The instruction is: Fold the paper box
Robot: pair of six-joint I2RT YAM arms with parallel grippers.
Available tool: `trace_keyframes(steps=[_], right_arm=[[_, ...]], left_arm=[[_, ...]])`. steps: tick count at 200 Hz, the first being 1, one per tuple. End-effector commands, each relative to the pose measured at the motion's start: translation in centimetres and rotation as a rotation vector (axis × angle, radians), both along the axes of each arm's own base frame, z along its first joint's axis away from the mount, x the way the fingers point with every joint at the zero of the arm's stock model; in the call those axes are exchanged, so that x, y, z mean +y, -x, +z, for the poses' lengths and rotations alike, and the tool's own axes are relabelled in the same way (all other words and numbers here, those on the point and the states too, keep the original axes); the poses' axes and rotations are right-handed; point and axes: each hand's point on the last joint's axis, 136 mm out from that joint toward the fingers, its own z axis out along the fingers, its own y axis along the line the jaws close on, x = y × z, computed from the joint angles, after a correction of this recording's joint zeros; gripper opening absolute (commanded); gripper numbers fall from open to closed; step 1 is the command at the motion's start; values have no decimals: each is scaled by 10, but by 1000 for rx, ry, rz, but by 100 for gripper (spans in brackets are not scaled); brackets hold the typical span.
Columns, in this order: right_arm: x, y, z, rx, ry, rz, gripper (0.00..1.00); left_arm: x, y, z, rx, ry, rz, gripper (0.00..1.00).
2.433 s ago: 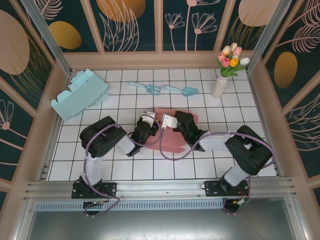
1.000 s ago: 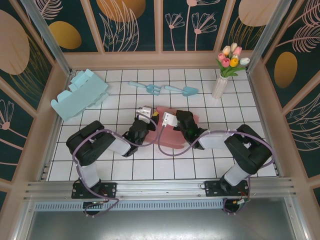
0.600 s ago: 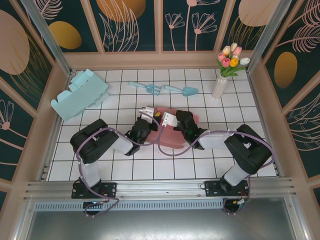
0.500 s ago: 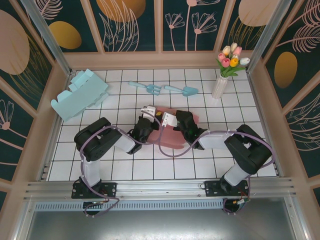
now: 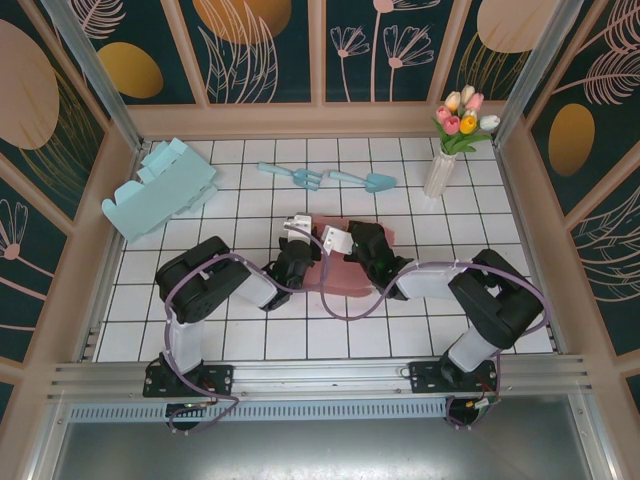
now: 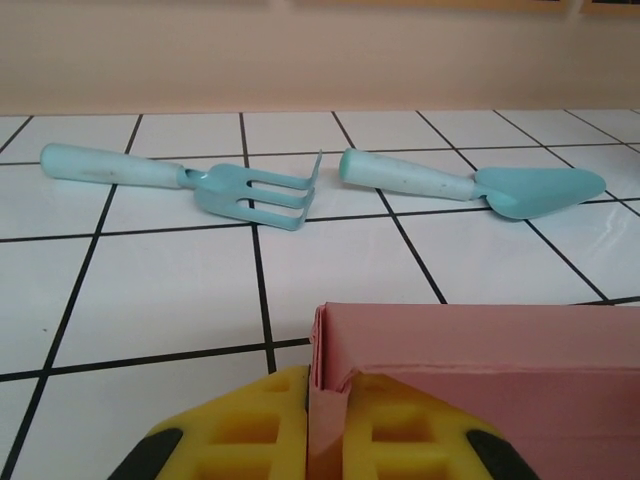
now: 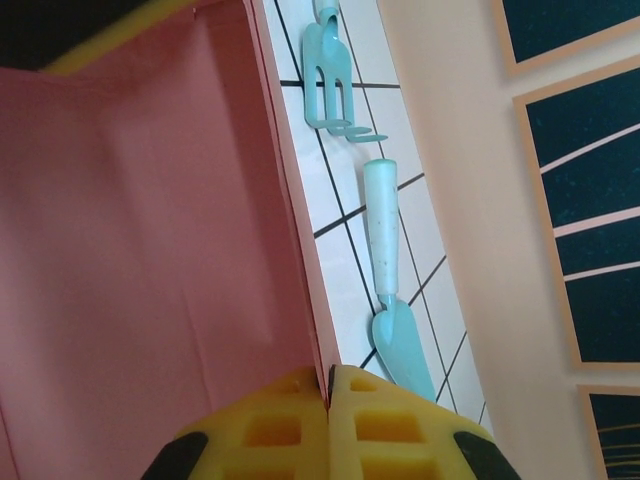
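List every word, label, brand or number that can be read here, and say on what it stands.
None: no text can be read. The pink paper box, the fork, the trowel, the light blue box and the vase show no print; the wall panels bear plant drawings, no letters.

paper box (image 6: 480, 360): we are seeing smooth matt pink card.
left gripper pads (image 6: 245, 425): we are seeing yellow rubbery waffle-moulded foam.
fork (image 6: 240, 188) and trowel (image 6: 420, 175): we are seeing smooth matt plastic.
table (image 6: 150, 290): we are seeing smooth, faintly glossy white tiles.
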Motion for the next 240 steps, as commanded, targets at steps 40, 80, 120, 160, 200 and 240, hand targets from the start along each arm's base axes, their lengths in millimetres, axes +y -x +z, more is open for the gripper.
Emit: trace_keyframes(steps=[40, 80, 120, 160, 200, 240], right_arm=[[8, 5, 31, 63, -213, -36, 41], [11, 17, 71, 102, -364, -100, 47], [-2, 29, 136, 282, -936, -416, 45], [7, 56, 131, 511, -1309, -400, 47], [32, 70, 89, 706, -1346, -348, 49], [61, 66, 59, 823, -1349, -327, 51]], left_arm=[[37, 15, 15, -123, 12, 11, 0], [54, 21, 22, -171, 24, 68, 0], [72, 31, 32, -200, 87, 108, 0], [82, 39, 24, -182, 132, 120, 0], [88, 44, 25, -210, 155, 123, 0], [83, 42, 17, -195, 159, 110, 0]])
